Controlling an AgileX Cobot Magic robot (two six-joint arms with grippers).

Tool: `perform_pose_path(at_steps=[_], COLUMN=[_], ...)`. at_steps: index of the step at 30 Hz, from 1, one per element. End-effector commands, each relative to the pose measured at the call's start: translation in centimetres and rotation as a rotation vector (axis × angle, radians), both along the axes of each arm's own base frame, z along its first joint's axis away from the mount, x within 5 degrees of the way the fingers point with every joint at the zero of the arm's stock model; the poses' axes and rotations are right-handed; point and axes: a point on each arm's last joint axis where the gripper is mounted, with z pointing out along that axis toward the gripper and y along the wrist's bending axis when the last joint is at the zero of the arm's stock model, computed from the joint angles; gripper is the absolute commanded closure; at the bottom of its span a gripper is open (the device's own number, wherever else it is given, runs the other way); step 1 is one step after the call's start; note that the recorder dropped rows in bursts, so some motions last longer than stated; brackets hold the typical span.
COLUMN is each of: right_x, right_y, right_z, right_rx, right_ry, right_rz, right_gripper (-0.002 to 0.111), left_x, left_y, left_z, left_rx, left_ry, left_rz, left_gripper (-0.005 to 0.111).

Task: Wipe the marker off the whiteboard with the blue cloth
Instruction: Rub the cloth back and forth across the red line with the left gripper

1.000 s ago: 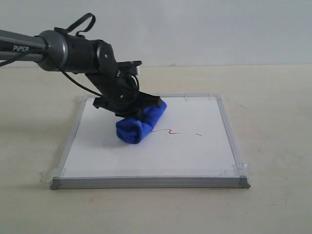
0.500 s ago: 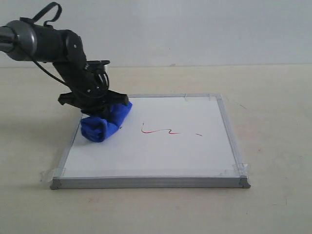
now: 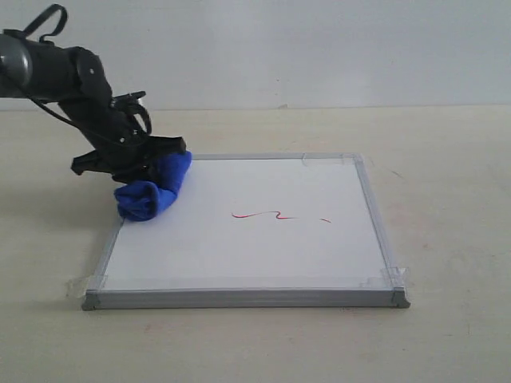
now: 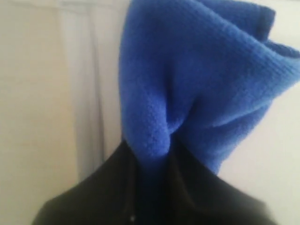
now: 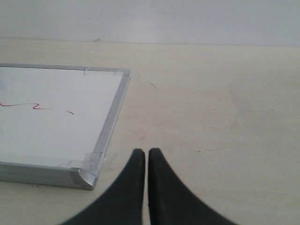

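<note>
The marker (image 3: 275,215) is a thin red wavy line w/ a short separate dash off to its right. It sits roughly mid-board, a bit toward the right half of the whiteboard (image 3: 239,255), w/ bare white surface all round it. The board lies flat on the pale table (image 3: 447,152), slim grey frame on every side, clear tape (image 3: 389,276) at the near-right corner & more at the other corners I can see. The blue cloth (image 3: 150,190) is well apart from the red line, over at the board's left edge nr the far-left corner. It's a fat fuzzy roll, its lower end lying across the left frame rail, partly over the white & partly off toward the table. The left gripper (image 3: 130,162) is clamped on the cloth's upper part, black fingers (image 4: 93,197) pinching a fold btwn them so the fabric bunches out right in front of the wrist cam. That arm comes in from the left, angled down. The right gripper (image 5: 146,159) is held up high over the table, well short of the board, not touching the board. Its two black tips are drawn together w/ only a hairline slit btwn them & nothing in it. Plain light wall (image 3: 335,48) behind the table.
</note>
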Motion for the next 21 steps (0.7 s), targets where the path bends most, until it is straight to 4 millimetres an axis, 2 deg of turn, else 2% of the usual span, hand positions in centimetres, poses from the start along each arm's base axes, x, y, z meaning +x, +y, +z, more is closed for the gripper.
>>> perform_pose_path(at_steps=[1, 3, 4, 7, 12, 14, 16, 18, 21], right_x=[0.0, 0.0, 0.0, 0.0, 0.0, 0.0, 0.0, 0.0, 0.0], right_y=[0.0, 0.0, 0.0, 0.0, 0.0, 0.0, 0.0, 0.0, 0.0], right_z=[0.1, 0.1, 0.1, 0.1, 0.1, 0.1, 0.1, 0.1, 0.1], right_rx=[-0.001, -0.001, -0.001, -0.001, -0.001, -0.001, -0.001, -0.001, -0.001], right_ry=[-0.01, -0.01, -0.01, -0.01, -0.01, -0.01, -0.014, -0.016, -0.016], right_rz=[-0.002, -0.002, -0.002, -0.002, -0.002, -0.002, -0.002, -0.002, -0.002], right_gripper=[0.108, 0.108, 0.108, 0.108, 0.108, 0.108, 0.108, 0.108, 0.108], left_x=[-1.3, -2.3, -3.2, -5.1, -7.5, -7.5, -7.1, -6.1, -4.1], left_y=[-2.0, -6.3, -9.2, -13.3, -17.6, -18.0, -17.5, -15.8, -11.8], left_z=[-0.7, -1.1, -1.5, -2.9, -4.6, -4.4, -4.4, -4.4, -4.6], left_rx=[0.059, -0.015, -0.062, -0.132, -0.134, -0.124, -0.097, -0.047, 0.016], left_ry=[0.047, 0.025, 0.013, 0.051, 0.053, 0.033, 0.017, 0.025, 0.045], left_rz=[-0.129, -0.218, -0.28, -0.332, -0.423, -0.447, -0.456, -0.417, -0.302], left_gripper=[0.102, 0.102, 0.102, 0.102, 0.102, 0.102, 0.102, 0.102, 0.102])
